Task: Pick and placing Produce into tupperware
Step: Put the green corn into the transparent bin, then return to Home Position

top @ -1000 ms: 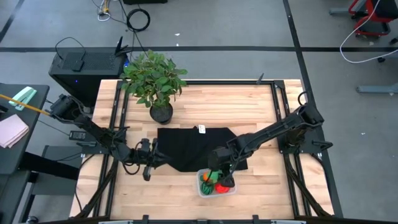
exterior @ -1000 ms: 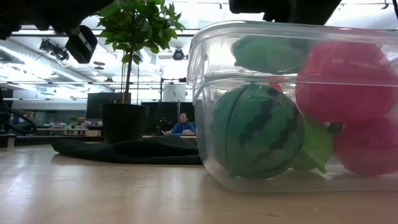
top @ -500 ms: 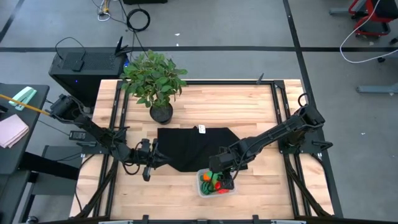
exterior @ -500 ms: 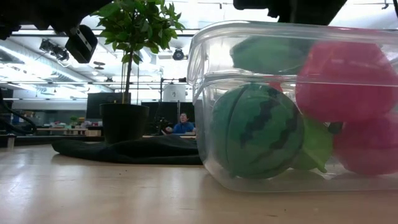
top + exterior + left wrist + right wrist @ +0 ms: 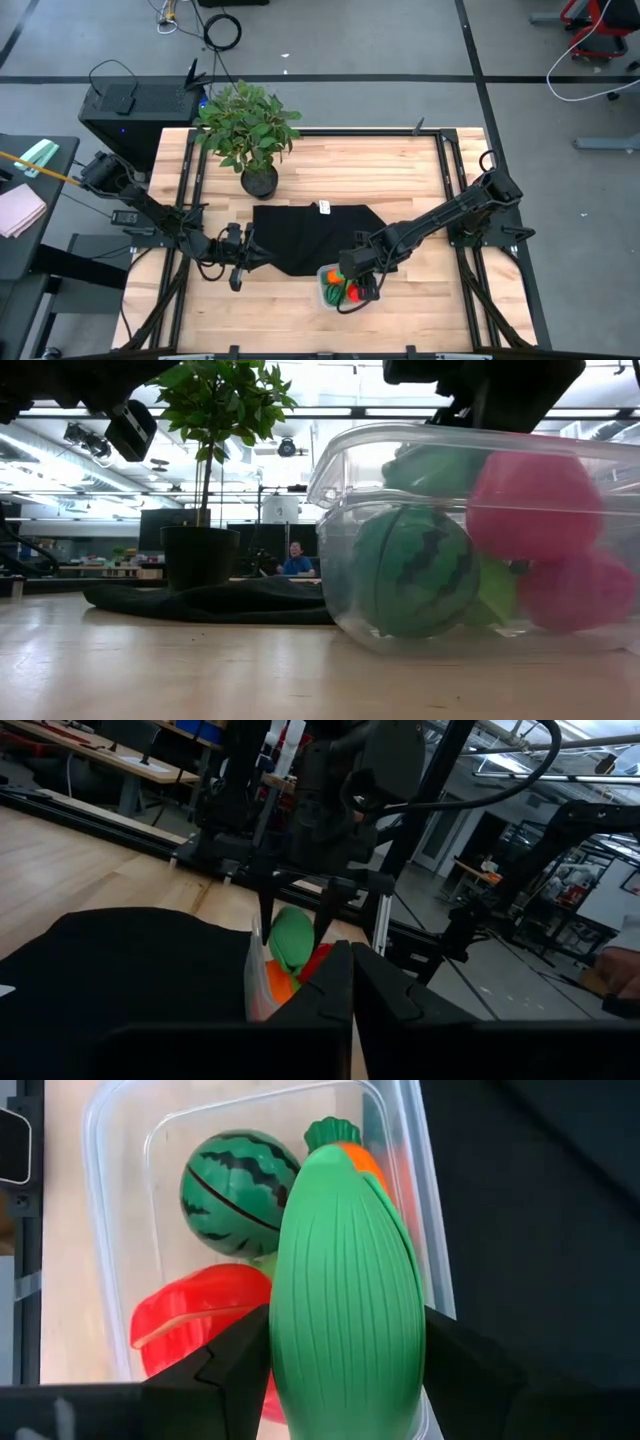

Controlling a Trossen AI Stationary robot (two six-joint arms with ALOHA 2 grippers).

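Note:
The clear tub [image 5: 326,297] sits on the wood by the black mat's near edge. It holds a striped watermelon [image 5: 240,1180], a red piece [image 5: 195,1320] and an orange piece [image 5: 372,1168]. My right gripper [image 5: 357,277] stands over the tub, shut on a light green ribbed vegetable [image 5: 345,1290]. In the low view the tub [image 5: 340,560] fills the right half, with that green vegetable [image 5: 430,465] lying on top. My left gripper [image 5: 250,258] waits shut at the mat's left edge and touches nothing. My right gripper pinches the green ribbed vegetable between its two fingers [image 5: 240,1365], one on each long side [image 5: 290,1350]. The fingers come from above, pointing down. The vegetable hangs below them [image 5: 291,940], its lower end inside the tub above the other produce.
A black cloth mat [image 5: 310,235] lies mid-table, just beyond the tub. A leafy potted plant [image 5: 248,125] stands at the far left. Bare wood lies left and right of the tub. A person [image 5: 295,563] sits far off in the room.
My right gripper has moved a little away from the table's near edge over the tub, still shut on the green vegetable. In the low view the tub has shifted: it shows smaller and lower than before, with the produce inside moving with it.

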